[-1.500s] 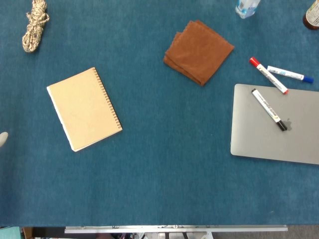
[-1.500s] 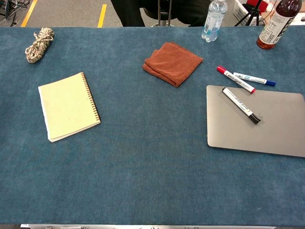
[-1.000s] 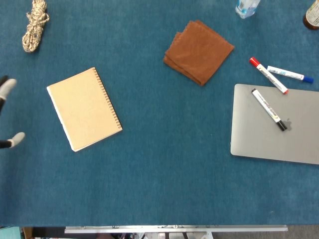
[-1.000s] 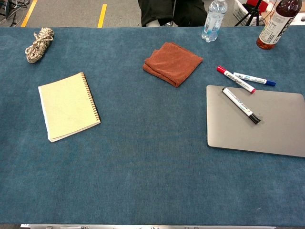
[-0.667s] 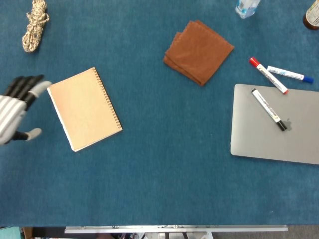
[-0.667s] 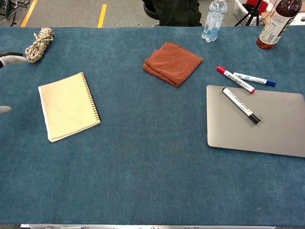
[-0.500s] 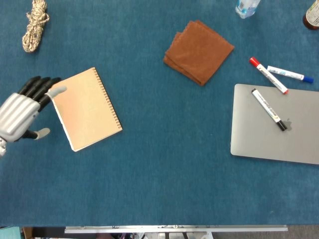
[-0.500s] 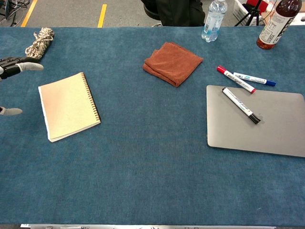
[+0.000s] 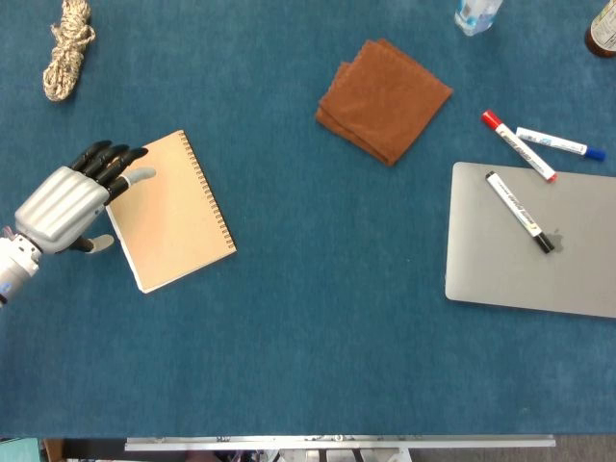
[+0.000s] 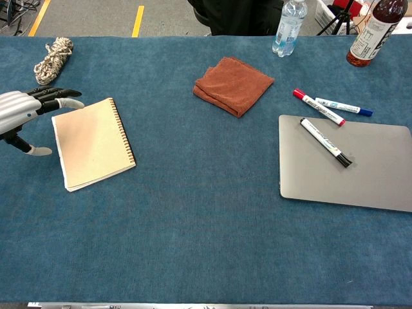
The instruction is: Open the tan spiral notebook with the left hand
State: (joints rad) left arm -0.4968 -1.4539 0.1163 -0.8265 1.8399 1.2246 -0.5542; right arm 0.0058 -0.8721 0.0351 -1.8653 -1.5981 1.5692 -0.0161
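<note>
The tan spiral notebook (image 9: 168, 212) (image 10: 93, 143) lies closed on the blue table, its wire spine along the right edge. My left hand (image 9: 72, 204) (image 10: 29, 109) hovers at the notebook's left edge, open, with its dark fingers (image 9: 114, 159) reaching over the top left corner and the thumb below. It holds nothing. Whether the fingers touch the cover is unclear. My right hand is in neither view.
A coiled rope (image 9: 65, 48) lies at the far left. A brown cloth (image 9: 383, 98) sits mid-table. Three markers (image 9: 520, 146) and a closed grey laptop (image 9: 534, 241) are on the right. A water bottle (image 10: 288, 26) and a dark drink bottle (image 10: 368, 32) stand at the far edge.
My left hand has come in from the left edge and moved right, its fingers now over the notebook's top left corner. The notebook has not moved.
</note>
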